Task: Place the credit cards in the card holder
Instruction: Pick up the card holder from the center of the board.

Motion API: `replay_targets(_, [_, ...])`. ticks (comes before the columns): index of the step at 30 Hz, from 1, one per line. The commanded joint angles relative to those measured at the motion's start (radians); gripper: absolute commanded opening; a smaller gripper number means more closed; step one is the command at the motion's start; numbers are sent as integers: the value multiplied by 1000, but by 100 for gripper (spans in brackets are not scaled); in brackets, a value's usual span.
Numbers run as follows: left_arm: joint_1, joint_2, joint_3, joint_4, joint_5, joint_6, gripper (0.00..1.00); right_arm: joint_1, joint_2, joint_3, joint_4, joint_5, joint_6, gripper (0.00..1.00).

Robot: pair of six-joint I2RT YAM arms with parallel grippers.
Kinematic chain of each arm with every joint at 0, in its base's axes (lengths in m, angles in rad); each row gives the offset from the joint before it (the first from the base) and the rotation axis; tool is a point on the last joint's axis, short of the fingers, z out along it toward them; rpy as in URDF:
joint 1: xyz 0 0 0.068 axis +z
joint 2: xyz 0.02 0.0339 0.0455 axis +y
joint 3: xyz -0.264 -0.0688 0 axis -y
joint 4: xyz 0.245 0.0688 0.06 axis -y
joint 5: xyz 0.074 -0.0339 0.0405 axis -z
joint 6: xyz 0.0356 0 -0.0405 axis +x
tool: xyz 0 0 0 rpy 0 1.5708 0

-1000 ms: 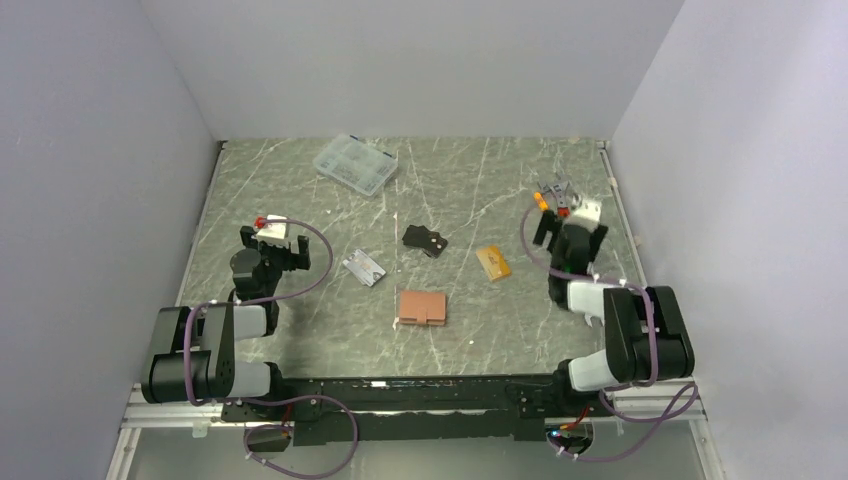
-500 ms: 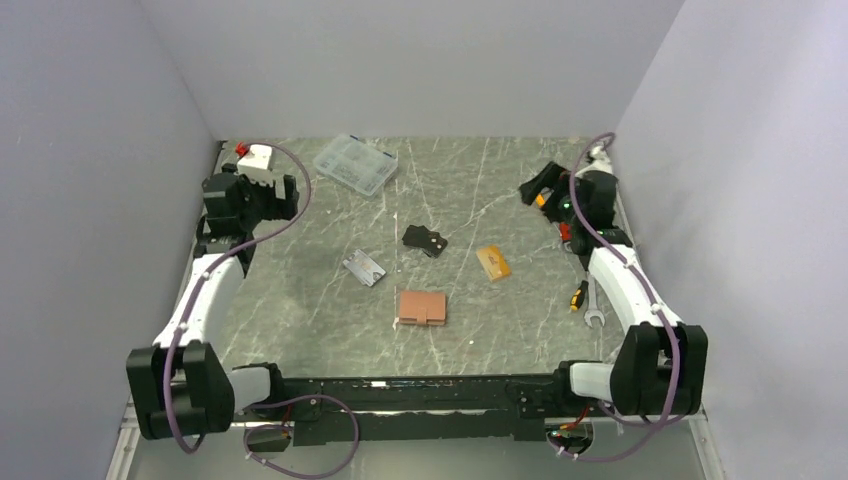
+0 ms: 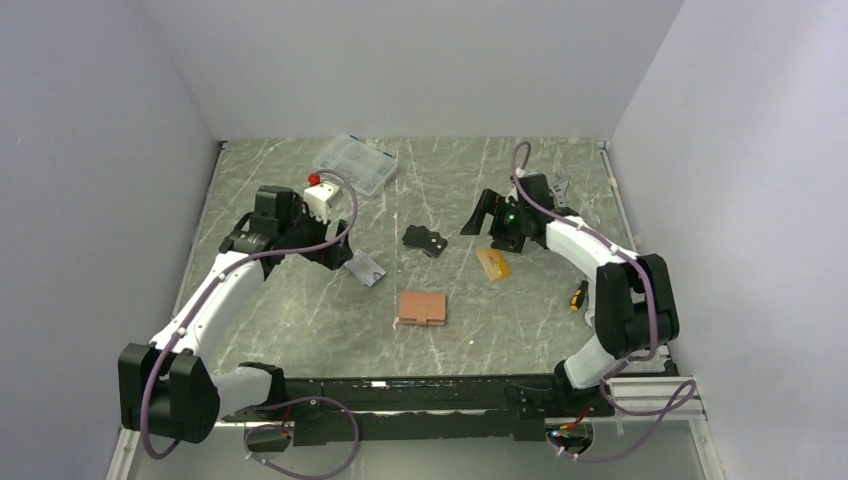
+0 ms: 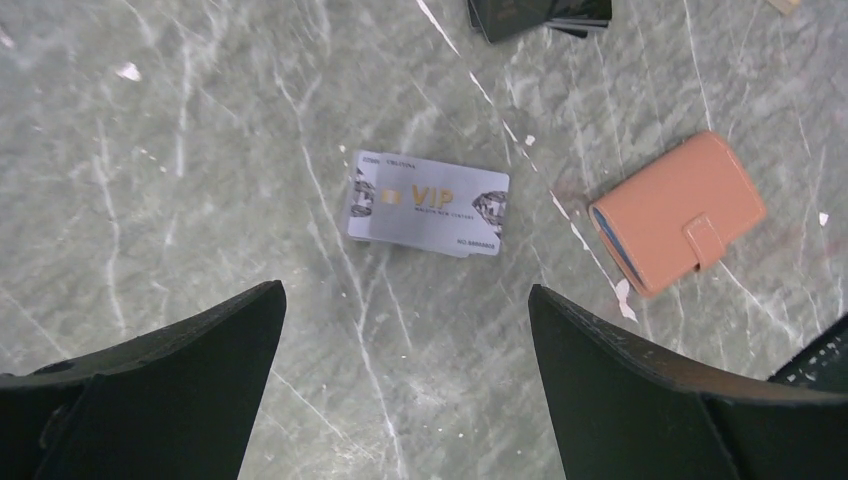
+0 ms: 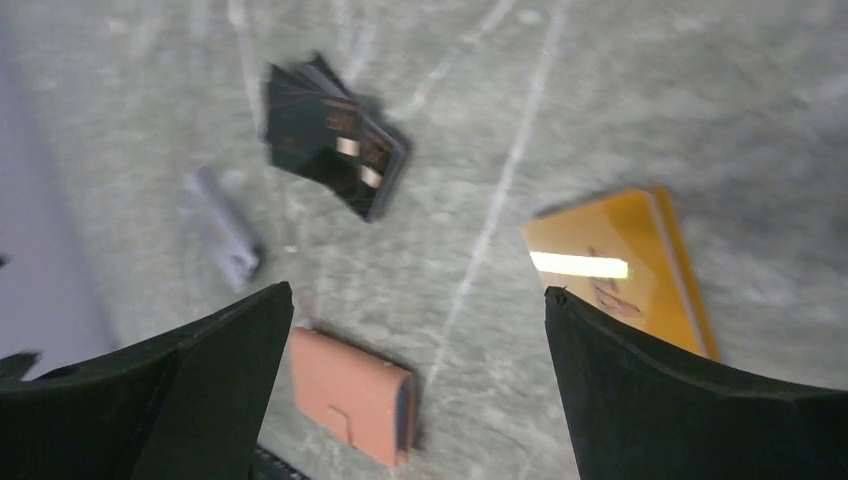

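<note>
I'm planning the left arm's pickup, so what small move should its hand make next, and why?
Probably lower the left hand straight down and a little forward onto the silver card. In the wrist view the fingers stand wide open above the table, and the card lies flat, free of both fingers, just ahead of the gap between them. The card holder lies apart from it.

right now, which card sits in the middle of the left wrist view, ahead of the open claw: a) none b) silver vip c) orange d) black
b: the silver VIP card lies flat ahead of the open left claw, with the card holder beside it.
</note>
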Motion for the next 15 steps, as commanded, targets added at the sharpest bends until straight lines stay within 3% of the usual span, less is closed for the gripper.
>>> replay_targets(1, [-45,53,73,-76,43,11,99,191,-77,170,-284,548,-44,100])
replay_targets(2, [-57,55,70,-78,44,12,99,230,-114,173,-292,652,-45,100])
replay_targets(5, [-90,54,41,-66,36,24,99,221,-177,104,-221,611,39,100])
replay_targets(6, [-100,55,30,-59,37,28,99,201,-178,95,-213,564,37,99])
replay_targets(8, [-126,66,14,-56,32,32,99,164,-168,76,-176,418,5,89])
replay_targets(9, [-140,74,11,-58,34,34,99,174,-170,74,-183,425,-2,86])
replay_targets(11, [-171,90,-3,-50,44,40,94,245,-179,60,-187,526,-12,86])
replay_targets(15, [-250,91,-65,21,39,53,92,378,-198,-3,-153,558,-2,88])
